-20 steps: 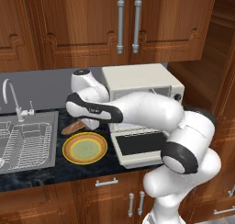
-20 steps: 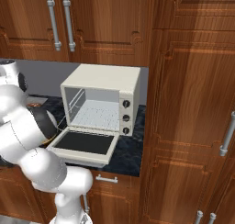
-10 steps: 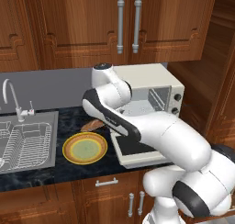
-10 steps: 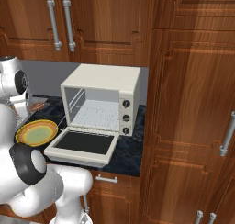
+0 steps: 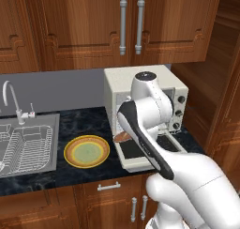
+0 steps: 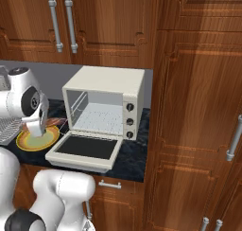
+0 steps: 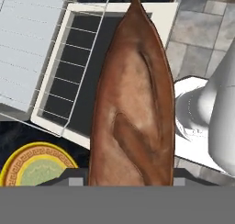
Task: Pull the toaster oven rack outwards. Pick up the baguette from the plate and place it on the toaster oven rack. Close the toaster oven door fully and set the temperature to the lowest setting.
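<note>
In the hand view my gripper (image 7: 126,178) is shut on the baguette (image 7: 133,108), a brown loaf with pale slashes that runs lengthwise up the picture. Its tip pokes out left of my arm (image 5: 123,137), above the left edge of the toaster oven door (image 5: 140,154). That door lies open and flat (image 6: 85,149), dark glass up (image 7: 114,35). The toaster oven rack (image 7: 55,62) is a thin wire grid drawn out partly over the door. The cream toaster oven (image 6: 104,104) stands behind, cavity open. The plate (image 5: 86,152) lies bare to the left (image 7: 34,165).
A sink with a wire dish basket (image 5: 23,146) and a faucet (image 5: 11,99) sit at the far left. Wooden cabinets hang above (image 5: 131,21). A tall wooden cabinet (image 6: 198,107) stands right of the oven. Three knobs (image 6: 128,121) line the oven's right panel.
My arm has swung right from the plate toward the open oven door, carrying the baguette. The plate is now bare.
</note>
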You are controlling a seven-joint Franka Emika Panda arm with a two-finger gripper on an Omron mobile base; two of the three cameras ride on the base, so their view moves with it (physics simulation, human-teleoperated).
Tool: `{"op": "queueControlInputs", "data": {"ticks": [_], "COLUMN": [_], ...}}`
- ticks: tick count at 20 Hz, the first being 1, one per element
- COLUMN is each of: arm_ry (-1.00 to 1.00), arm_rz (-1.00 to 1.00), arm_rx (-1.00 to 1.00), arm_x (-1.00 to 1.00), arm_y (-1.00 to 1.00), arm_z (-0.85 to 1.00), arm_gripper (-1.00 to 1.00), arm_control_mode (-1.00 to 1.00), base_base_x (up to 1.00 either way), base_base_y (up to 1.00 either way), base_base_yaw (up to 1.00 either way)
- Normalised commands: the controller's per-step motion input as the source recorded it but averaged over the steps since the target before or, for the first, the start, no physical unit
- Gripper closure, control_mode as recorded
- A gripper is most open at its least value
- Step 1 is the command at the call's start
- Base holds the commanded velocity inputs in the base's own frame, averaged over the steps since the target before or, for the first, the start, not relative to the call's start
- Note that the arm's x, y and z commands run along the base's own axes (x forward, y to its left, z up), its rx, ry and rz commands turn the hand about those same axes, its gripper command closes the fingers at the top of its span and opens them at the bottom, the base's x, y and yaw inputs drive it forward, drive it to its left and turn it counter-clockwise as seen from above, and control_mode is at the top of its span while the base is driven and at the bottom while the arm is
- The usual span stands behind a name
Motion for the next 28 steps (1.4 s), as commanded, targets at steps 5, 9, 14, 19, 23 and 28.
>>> {"op": "queueControlInputs", "data": {"ticks": [5,9,14,19,23,28], "arm_ry": [0.0,0.0,-0.01,0.0,0.01,-0.04], "arm_rz": [-0.01,0.0,-0.04,-0.08,-0.16,-0.02], "arm_rx": [0.01,0.01,0.0,0.0,0.0,0.05], "arm_x": [-0.04,0.11,0.28,0.5,0.51,0.39], "arm_y": [-0.89,-0.48,-0.19,-0.15,-0.16,-0.19], "arm_z": [0.13,0.05,0.0,0.0,-0.07,-0.11], "arm_gripper": [1.0,1.0,1.0,1.0,1.0,1.0], "arm_control_mode": [-1.0,-1.0,-1.0,-1.0,-1.0,-1.0], "base_base_x": [0.0,0.0,0.0,0.0,0.0,0.0], "base_base_y": [0.0,0.0,0.0,0.0,0.0,0.0], "base_base_yaw": [0.0,0.0,0.0,0.0,0.0,0.0]}}
